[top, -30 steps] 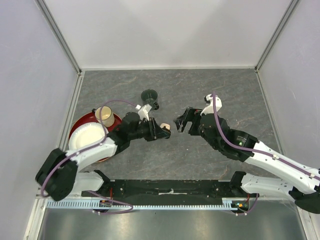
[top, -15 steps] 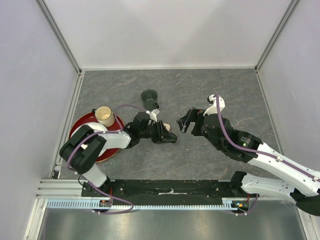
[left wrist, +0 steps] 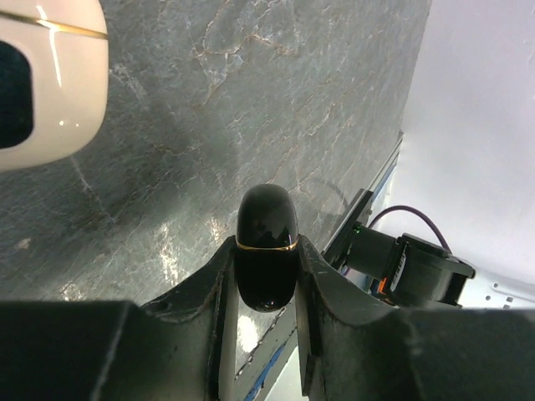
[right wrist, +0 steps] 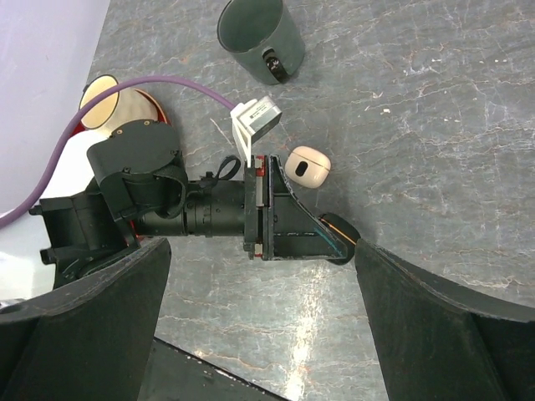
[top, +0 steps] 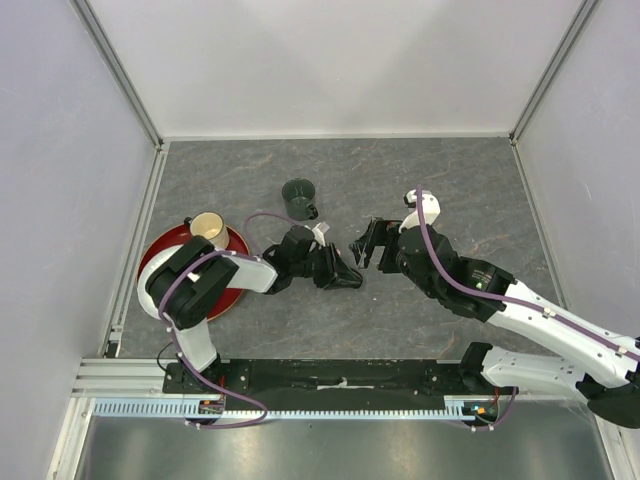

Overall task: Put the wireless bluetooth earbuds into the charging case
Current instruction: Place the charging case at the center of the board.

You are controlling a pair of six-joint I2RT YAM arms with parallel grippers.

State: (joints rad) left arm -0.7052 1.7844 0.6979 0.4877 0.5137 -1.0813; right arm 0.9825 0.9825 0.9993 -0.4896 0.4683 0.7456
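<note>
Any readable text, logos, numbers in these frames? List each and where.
None readable in any view.
Black case in the left gripper: only a gold seam line, no lettering.
Cream case: a dark oval, no text.
Dark green mug: no markings visible.

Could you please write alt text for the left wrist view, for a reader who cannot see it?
The left pincer is shut on a glossy black oval case with a thin gold seam, with the grey marbled table behind it. Part of a cream-white case shows at the top left corner.
</note>
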